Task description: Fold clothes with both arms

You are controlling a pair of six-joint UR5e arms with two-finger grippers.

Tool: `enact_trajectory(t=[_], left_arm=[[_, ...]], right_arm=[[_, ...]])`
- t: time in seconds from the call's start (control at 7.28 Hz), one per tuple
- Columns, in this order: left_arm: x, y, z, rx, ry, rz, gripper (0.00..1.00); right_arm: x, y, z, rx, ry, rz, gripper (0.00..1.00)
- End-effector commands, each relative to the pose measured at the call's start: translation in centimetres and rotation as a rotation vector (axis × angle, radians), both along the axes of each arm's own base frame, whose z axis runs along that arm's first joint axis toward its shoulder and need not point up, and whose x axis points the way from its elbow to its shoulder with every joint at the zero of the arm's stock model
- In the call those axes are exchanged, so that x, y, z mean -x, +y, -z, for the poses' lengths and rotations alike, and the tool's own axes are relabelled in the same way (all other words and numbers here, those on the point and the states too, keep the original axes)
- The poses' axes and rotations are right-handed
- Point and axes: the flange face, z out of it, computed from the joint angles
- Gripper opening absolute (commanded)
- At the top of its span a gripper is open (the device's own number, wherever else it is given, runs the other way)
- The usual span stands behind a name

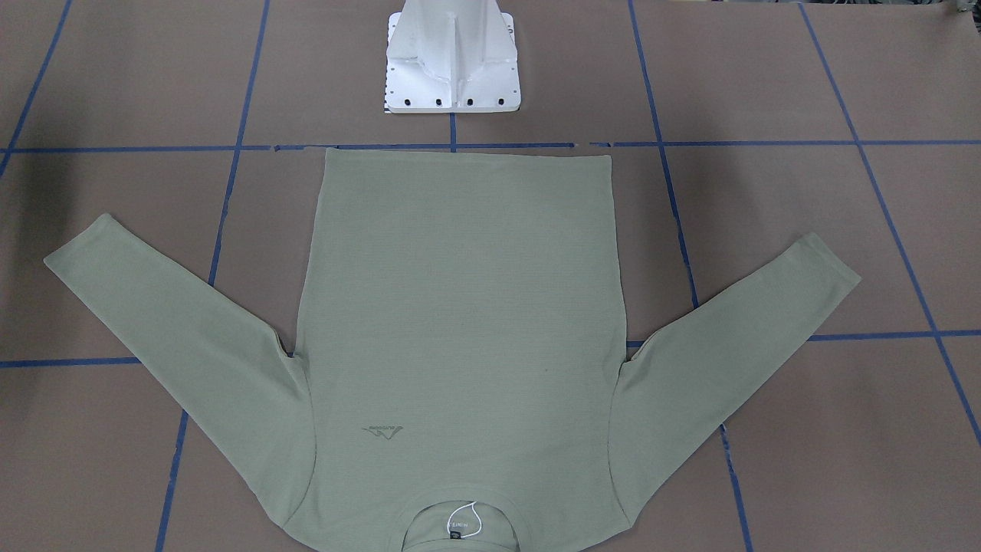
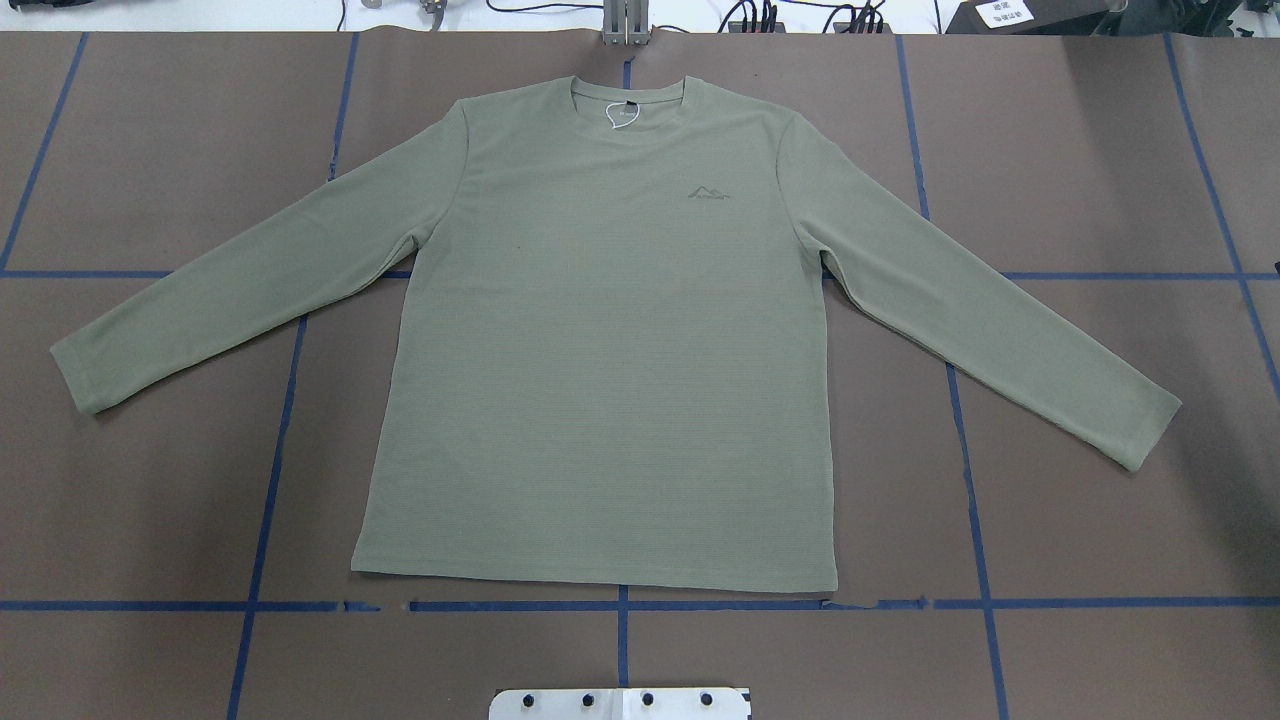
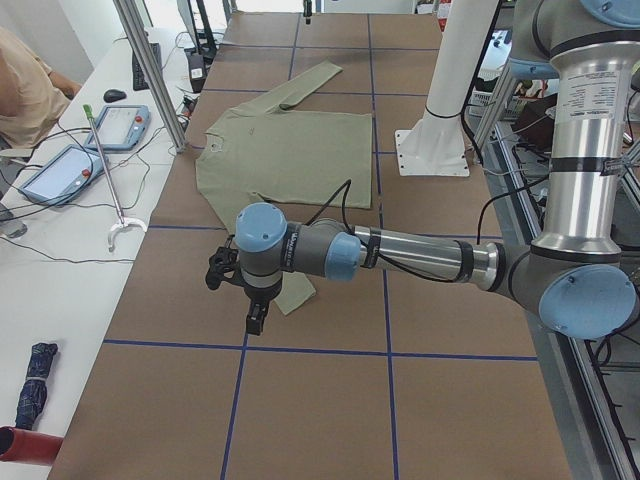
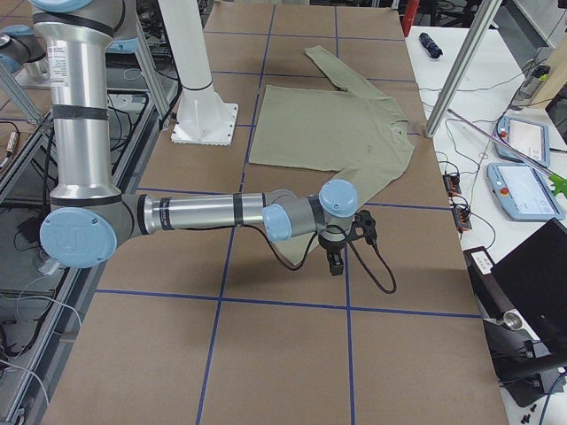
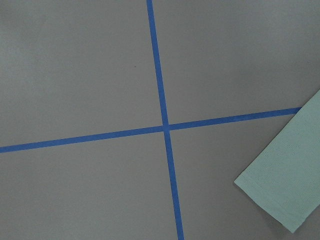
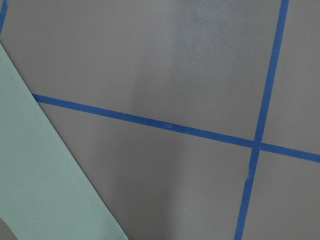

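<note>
The clothes are one sage-green long-sleeved shirt (image 2: pixel 600 350), lying flat and face up with both sleeves spread out (image 1: pixel 460 307). Its neck points away from the robot's base. My left gripper (image 3: pixel 255 318) hangs over the near sleeve's cuff in the exterior left view; I cannot tell whether it is open or shut. Over the other sleeve's end hangs my right gripper (image 4: pixel 335 262), its state also unclear. The left wrist view shows only a cuff (image 5: pixel 285 180) on the brown table. In the right wrist view a sleeve (image 6: pixel 40 185) crosses the lower left corner. No fingers appear in either wrist view.
The white pedestal base (image 1: pixel 452 69) stands just behind the shirt's hem. Blue tape lines (image 2: pixel 620 605) grid the brown table. A side table holds teach pendants (image 3: pixel 120 125) and cables, with a person (image 3: pixel 25 90) seated there. A laptop (image 4: pixel 532 283) sits at the far edge.
</note>
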Motion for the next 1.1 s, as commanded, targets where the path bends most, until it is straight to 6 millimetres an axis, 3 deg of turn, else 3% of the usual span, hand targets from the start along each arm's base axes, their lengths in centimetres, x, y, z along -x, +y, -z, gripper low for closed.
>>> enact_trajectory(t=[0.0, 0.27, 0.69, 0.96], left_arm=[[-0.1, -0.9, 1.1, -0.024, -0.028, 0.015, 1.0], [-0.1, -2.6, 4.0, -0.038, -0.01, 0.061, 1.0], [-0.2, -2.4, 3.3, -0.029, -0.01, 0.056, 1.0], [-0.2, -2.4, 3.5, -0.035, -0.01, 0.055, 1.0]], right_arm=[[3.6, 1.0, -1.5, 0.024, 0.009, 0.069, 1.0], [6.5, 1.7, -1.5, 0.079, 0.002, 0.062, 1.0], [10.2, 4.5, -3.4, 0.146, -0.04, -0.028, 0.98], [13.3, 6.0, -5.3, 0.251, -0.099, -0.13, 0.91]])
